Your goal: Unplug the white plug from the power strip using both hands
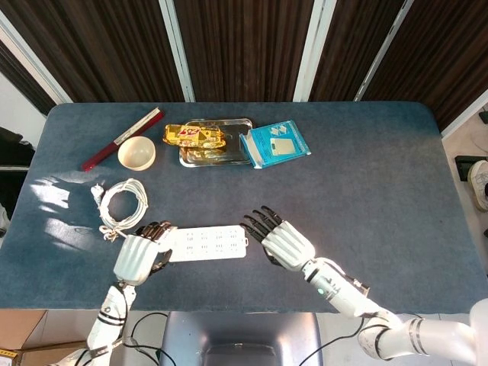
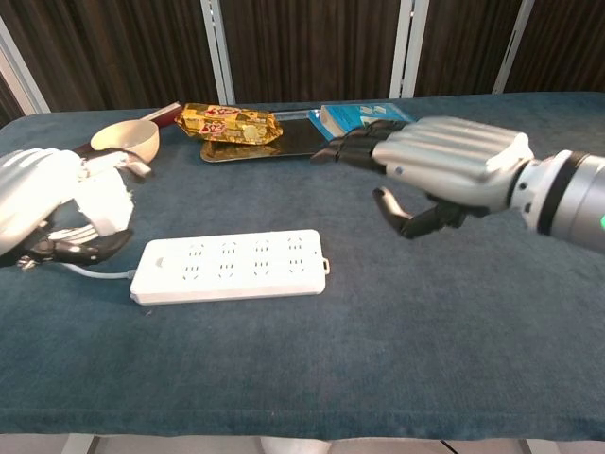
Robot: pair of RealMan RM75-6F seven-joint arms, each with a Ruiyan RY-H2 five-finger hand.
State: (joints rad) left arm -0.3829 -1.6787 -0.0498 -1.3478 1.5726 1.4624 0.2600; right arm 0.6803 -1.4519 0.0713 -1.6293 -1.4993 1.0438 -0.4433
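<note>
The white power strip (image 1: 207, 243) (image 2: 232, 268) lies flat near the table's front edge, and no plug shows in its sockets. My left hand (image 1: 139, 255) (image 2: 38, 208) is just off the strip's left end, its fingers curled around a white plug (image 2: 104, 203). In the head view the plug shows between the fingers and thumb. My right hand (image 1: 280, 240) (image 2: 454, 170) hovers above and to the right of the strip, fingers spread, holding nothing. The strip's own cord (image 2: 95, 272) leaves its left end and runs under my left hand.
A coil of white cable (image 1: 122, 206) lies left of the strip. At the back stand a cream bowl (image 1: 136, 152), a red stick (image 1: 122, 139), a metal tray (image 1: 229, 156) with a yellow snack packet (image 1: 194, 136), and a blue box (image 1: 274, 143).
</note>
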